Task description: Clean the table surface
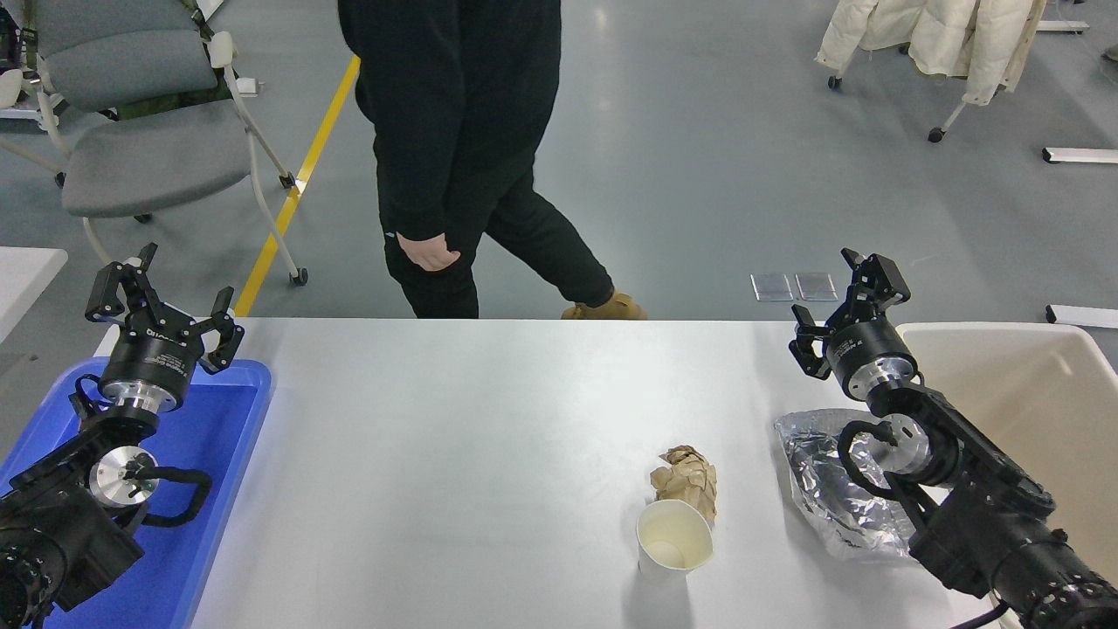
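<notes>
Table (437, 454): white, holds everything.
Cup (672, 542): just beside brown paper ball (686, 479).
Right claw (840, 307): open, holding nothing, above table.
Left claw (166, 306): open, holding nothing, over blue tray (223, 419).

The left black arm comes in from the lower left, its black metal gripper (166, 301) raised with fingers (109, 288) spread wide apart and holding nothing. The right black arm reaches in from the lower right, its black gripper (838, 310) likewise raised, fingers parted and bare.
</notes>
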